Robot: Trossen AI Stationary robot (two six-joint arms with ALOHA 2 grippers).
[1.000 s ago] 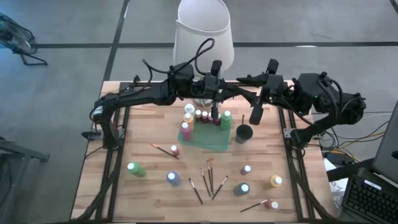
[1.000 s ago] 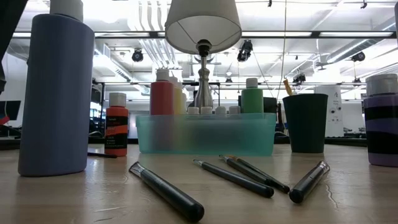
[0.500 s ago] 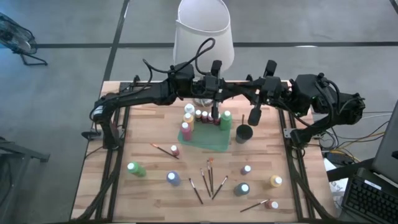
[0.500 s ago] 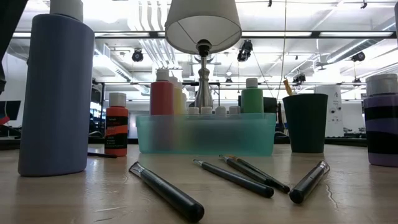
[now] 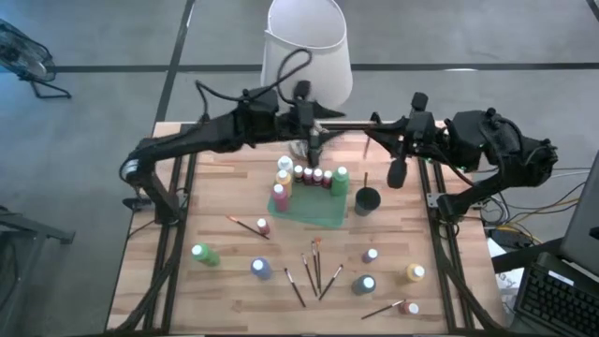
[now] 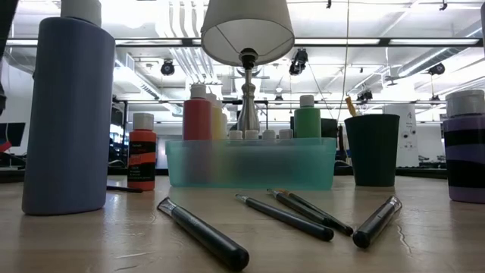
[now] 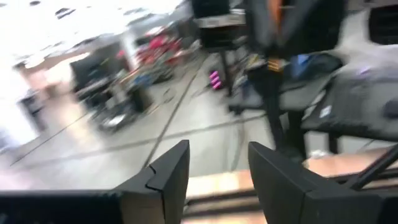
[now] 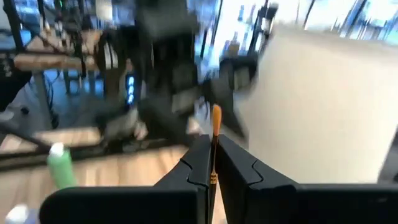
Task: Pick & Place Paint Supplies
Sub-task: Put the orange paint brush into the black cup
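A teal tray (image 5: 318,208) mid-table holds upright paint bottles: yellow, white and red ones (image 5: 281,180), small maroon ones (image 5: 310,175) and a green one (image 5: 340,178). My left gripper (image 5: 315,148) hovers over the tray's far side, open (image 7: 217,155), nothing between its fingers. My right gripper (image 5: 372,142), to the right of it above a dark cup (image 5: 367,200), is shut on a thin paintbrush (image 8: 215,124). More bottles (image 5: 204,253) (image 5: 364,284) and paintbrushes (image 5: 314,267) lie loose on the near half of the table. My right gripper pinches the paintbrush's shaft (image 8: 213,148) between its two fingers. The fingers come roughly level from the table's right side and lie across the brush. The brush stands upright, its orange end (image 8: 216,112) above the fingers, lifted clear of the table (image 5: 365,148).
A white-shaded lamp (image 5: 306,47) stands at the far edge, its silver stem (image 6: 248,106) just behind the tray. Another brush leans in the dark cup (image 6: 371,148). Loose bottles (image 5: 415,272) (image 5: 261,269) and brushes (image 5: 384,309) (image 5: 245,225) dot the near side.
My left gripper has stayed high above the table, turned a little, and drawn back toward the far left; the bottles stay in the tray. My right gripper has shifted a little toward the table's right edge.
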